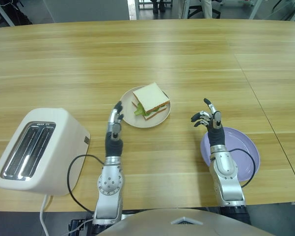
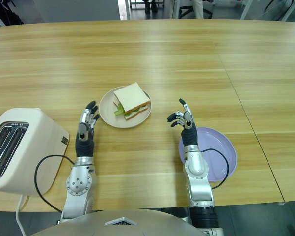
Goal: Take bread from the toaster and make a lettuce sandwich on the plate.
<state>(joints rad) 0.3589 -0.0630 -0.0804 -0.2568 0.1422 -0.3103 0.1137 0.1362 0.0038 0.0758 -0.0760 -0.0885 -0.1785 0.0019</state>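
A sandwich (image 1: pixel 151 101) of two white bread slices with green lettuce between them lies on a beige plate (image 1: pixel 160 119) at the table's middle. The cream toaster (image 1: pixel 37 150) stands at the near left, both slots showing no bread. My left hand (image 1: pixel 115 123) is held upright just left of the plate, fingers straight, holding nothing. My right hand (image 1: pixel 209 120) stands right of the plate above the far rim of a purple plate (image 1: pixel 245 155), its fingers spread and slightly bent, holding nothing.
My own black cord (image 1: pixel 73 169) loops across the table beside my left forearm. The wooden table (image 1: pixel 137 54) stretches far back, with a seam (image 1: pixel 257 101) running along its right side.
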